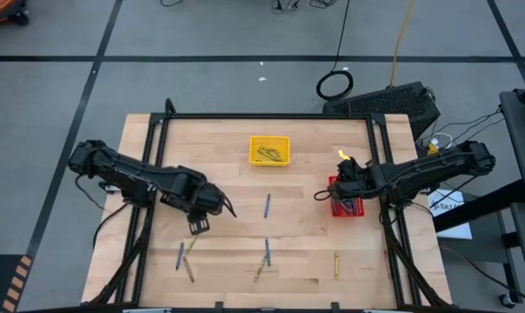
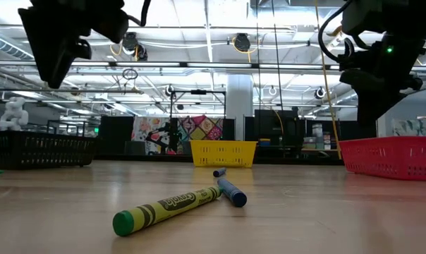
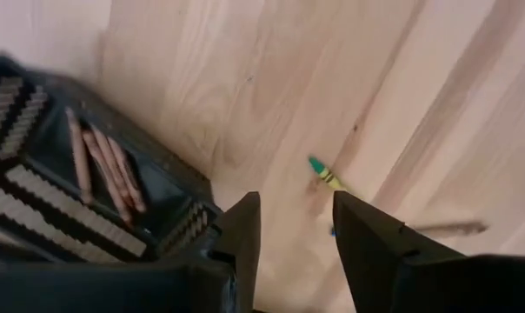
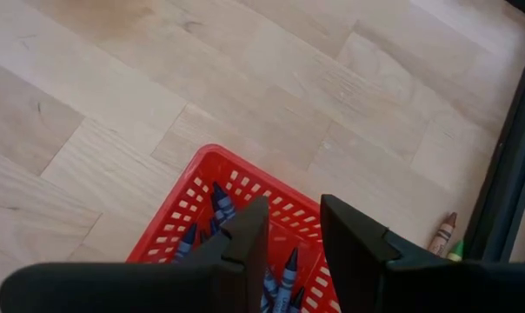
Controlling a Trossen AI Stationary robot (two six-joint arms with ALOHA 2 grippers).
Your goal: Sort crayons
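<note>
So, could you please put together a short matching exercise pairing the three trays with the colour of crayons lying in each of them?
Things:
1. red tray
2. black tray
3. yellow tray

Contents:
a. brown crayons
b. yellowish crayons
c. blue crayons

Pairs: 1-c, 2-a, 3-b
</note>
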